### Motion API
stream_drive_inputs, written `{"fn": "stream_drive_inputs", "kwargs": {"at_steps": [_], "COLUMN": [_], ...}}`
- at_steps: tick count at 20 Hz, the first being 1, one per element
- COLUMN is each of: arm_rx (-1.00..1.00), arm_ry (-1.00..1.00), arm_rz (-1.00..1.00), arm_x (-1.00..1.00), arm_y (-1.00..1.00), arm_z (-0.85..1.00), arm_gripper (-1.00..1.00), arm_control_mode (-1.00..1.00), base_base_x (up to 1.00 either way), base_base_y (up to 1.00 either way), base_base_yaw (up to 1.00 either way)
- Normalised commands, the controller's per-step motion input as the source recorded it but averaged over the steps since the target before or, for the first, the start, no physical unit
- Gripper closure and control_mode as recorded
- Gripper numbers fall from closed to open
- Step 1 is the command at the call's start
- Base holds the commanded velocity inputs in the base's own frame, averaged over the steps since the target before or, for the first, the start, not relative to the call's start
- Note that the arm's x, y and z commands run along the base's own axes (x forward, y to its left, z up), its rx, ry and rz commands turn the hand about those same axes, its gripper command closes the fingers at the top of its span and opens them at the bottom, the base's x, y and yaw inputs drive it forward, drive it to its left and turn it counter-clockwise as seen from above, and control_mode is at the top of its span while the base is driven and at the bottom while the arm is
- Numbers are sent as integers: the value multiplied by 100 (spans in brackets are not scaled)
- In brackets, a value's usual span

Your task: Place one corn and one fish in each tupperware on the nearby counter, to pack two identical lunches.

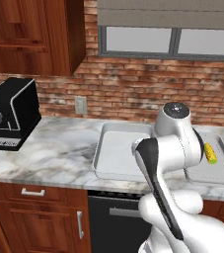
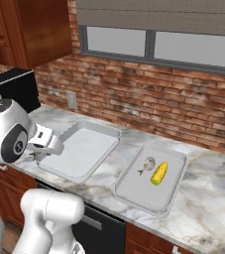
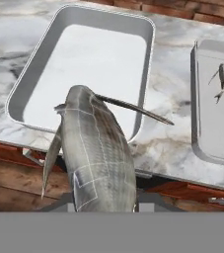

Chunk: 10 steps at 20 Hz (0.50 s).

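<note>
Fish (image 3: 96, 148) number two sits clamped between your gripper's (image 2: 40, 155) fingers, hanging over the near edge of the counter (image 1: 54, 153), just short of the left tupperware (image 2: 82, 149). That tray looks bare, so you want to carry the fish forward past its near rim and over the middle of the floor before you lower. Keep the tail clear of the rim, and let go low so it doesn't bounce out. To the right, the other tupperware (image 2: 173, 191) already holds a fish (image 2: 146, 164) beside the yellow corn (image 2: 159, 173), so leave it alone.
</note>
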Motion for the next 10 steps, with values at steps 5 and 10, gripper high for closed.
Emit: {"fn": "stream_drive_inputs", "kwargs": {"at_steps": [5, 10], "arm_rx": [0, 0], "arm_ry": [12, 8], "arm_rz": [0, 0], "arm_x": [81, 71], "arm_y": [12, 9], "arm_z": [-37, -32], "arm_gripper": [100, 100], "arm_control_mode": [-100, -100], "base_base_x": [0, 0], "base_base_y": [0, 0], "base_base_yaw": [0, 0]}}
